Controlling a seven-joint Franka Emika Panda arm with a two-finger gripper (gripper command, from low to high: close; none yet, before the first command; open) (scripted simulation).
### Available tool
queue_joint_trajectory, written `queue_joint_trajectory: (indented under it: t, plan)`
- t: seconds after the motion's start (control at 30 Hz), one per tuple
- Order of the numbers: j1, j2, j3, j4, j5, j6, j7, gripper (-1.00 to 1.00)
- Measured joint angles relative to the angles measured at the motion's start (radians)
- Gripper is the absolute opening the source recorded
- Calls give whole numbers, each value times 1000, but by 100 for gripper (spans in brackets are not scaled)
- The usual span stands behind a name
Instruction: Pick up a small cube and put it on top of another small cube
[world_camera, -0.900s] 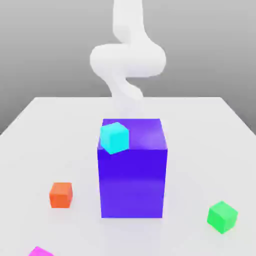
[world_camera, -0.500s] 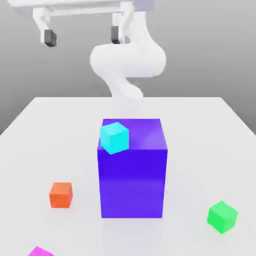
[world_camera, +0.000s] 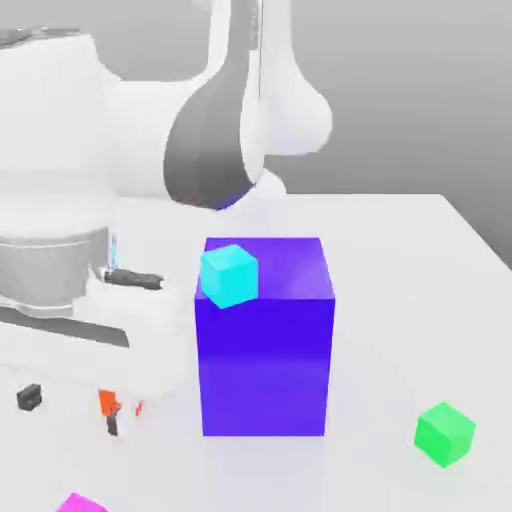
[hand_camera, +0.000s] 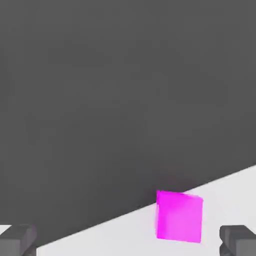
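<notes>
Arm low over the white worktop (world_camera: 400, 260), pincer (world_camera: 72, 408) spread wide and holding nothing.

In the exterior view the big blue-purple block (world_camera: 265, 350) stands at centre with a cyan cube (world_camera: 229, 274) on top; the green cube (world_camera: 445, 433) sits at four o'clock of it, the magenta cube (world_camera: 80, 503) at seven o'clock, turned corner-on, equal-sided with no long axis, unmarked; an orange cube (world_camera: 106, 402) peeks between the fingertips.

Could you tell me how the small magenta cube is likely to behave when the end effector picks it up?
The magenta cube looks rigid, with flat faces and crisp edges, so it should probably hold its shape between the open end effector. Resting flat on the white table, it seems unlikely to roll. Its plain matte surface may grip reasonably well.
</notes>
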Motion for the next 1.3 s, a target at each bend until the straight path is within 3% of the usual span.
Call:
queue_joint_trajectory:
  t: [0.27, 0.3, 0.5, 0.67, 1.1, 1.23, 1.27, 1.3]
  plan:
    - [-55, 291, 19, 49, 48, 136, -22, 0]
    - [-58, 310, 23, 53, 52, 150, -24, -100]
    - [-60, 319, 25, 55, 55, 158, -26, -100]
    - [-36, 183, 1, 21, 23, 56, -5, -100]
    - [293, -107, 294, -280, -114, 71, -99, -100]
    - [427, -42, 361, -320, -229, 171, -67, -100]
    - [447, -13, 356, -320, -252, 200, -54, 100]
    - [447, -13, 356, -320, -252, 200, -54, 100]
